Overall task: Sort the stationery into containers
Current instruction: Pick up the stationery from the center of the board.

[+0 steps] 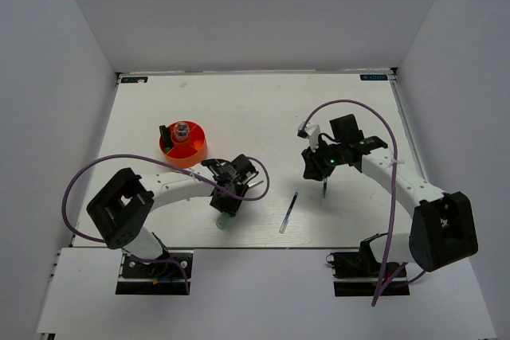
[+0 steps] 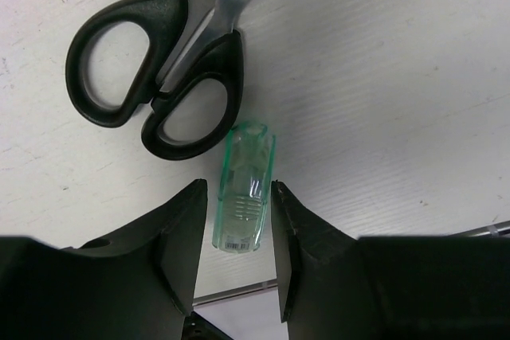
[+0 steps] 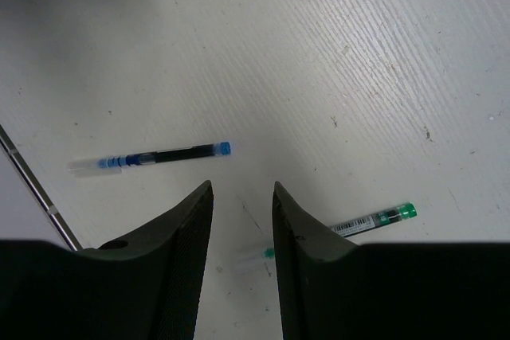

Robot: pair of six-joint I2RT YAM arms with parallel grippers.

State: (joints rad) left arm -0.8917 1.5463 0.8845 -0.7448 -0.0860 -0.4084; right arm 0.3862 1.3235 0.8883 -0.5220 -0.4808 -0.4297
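Observation:
A pale green tube point(image 2: 243, 197) lies on the white table, and my left gripper point(image 2: 239, 185) stands open astride it, one finger close on each side. Black-handled scissors point(image 2: 155, 77) lie just beyond the tube's far end, blades pointing away. My right gripper point(image 3: 243, 185) is open and low over the table with nothing held. A thin green pen point(image 3: 374, 219) runs under its right finger, its tip showing between the fingers. A thin blue pen point(image 3: 151, 157) lies just ahead to the left. The round orange-red cup point(image 1: 195, 153) stands behind the left gripper point(image 1: 229, 199).
The cup holds a black item point(image 1: 165, 134) and a small round one point(image 1: 182, 128). The tube point(image 1: 224, 221) and blue pen point(image 1: 288, 212) lie near the table's front edge point(image 1: 263, 248). White walls enclose the table on three sides. Purple cables loop above both arms.

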